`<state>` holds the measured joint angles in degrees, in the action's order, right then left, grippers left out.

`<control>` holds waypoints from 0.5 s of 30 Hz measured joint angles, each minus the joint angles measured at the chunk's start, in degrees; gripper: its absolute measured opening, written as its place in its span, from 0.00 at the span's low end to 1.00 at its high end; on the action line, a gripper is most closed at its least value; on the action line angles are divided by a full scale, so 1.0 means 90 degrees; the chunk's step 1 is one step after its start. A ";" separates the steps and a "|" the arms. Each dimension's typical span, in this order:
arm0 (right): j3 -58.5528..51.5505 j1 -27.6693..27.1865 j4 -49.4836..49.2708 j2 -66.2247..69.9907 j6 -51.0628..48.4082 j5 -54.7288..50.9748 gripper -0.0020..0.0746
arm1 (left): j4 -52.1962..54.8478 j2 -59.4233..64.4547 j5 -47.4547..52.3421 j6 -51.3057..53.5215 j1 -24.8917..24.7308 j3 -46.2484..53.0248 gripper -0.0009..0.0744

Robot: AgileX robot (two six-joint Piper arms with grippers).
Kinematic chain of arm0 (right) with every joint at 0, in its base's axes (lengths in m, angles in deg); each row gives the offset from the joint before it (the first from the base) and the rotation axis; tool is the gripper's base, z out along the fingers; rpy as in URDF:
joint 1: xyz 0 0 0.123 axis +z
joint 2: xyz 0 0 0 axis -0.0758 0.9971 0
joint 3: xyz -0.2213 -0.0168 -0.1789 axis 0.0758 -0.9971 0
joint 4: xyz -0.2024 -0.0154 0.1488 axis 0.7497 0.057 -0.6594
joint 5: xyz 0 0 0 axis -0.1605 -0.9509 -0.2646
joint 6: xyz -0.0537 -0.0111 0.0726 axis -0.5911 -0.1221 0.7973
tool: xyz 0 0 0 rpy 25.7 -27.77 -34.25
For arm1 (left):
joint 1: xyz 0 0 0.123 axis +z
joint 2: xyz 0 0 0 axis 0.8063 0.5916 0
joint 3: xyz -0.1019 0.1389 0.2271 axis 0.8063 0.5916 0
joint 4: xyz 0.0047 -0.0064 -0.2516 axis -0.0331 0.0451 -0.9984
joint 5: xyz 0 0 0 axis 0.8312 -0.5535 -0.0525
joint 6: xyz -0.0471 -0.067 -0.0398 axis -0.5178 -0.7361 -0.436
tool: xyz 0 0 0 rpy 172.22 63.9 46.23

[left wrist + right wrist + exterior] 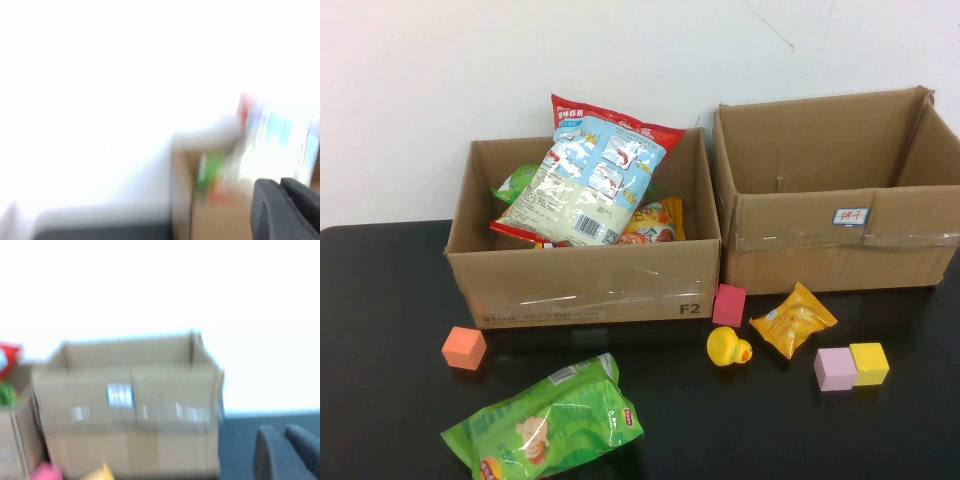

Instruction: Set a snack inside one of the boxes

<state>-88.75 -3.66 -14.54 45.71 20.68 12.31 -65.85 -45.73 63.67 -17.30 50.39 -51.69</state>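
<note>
A green snack bag lies flat on the black table at the front left. A small yellow snack packet lies in front of the right box. The left cardboard box holds a big red, white and blue bag standing up, plus green and orange packets. The right cardboard box looks empty inside. Neither arm shows in the high view. My left gripper is shut and empty, held up facing the left box. My right gripper is shut and empty, facing the right box.
An orange cube sits front left of the left box. A pink cube, a yellow rubber duck, and a lilac cube joined to a yellow cube lie in front of the boxes. A white wall stands behind.
</note>
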 joint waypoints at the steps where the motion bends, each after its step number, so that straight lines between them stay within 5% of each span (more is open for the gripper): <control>1: 0.0000 0.0000 0.0000 0.0000 0.0000 0.0303 0.06 | 0.0031 0.0000 -0.0386 0.0000 0.0000 0.0000 0.01; 7: 0.0000 0.0000 0.0015 0.0000 0.0182 0.2353 0.06 | 0.0084 0.0000 -0.3090 0.0000 0.0000 0.0000 0.01; 15: 0.0000 0.0000 -0.0365 0.0000 0.1166 0.3689 0.04 | 0.0108 0.0000 -0.4152 0.0000 0.0000 0.0000 0.01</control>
<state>-88.75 -3.66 -17.83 45.71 31.18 45.51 -64.88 -45.73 26.30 -17.30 50.39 -51.69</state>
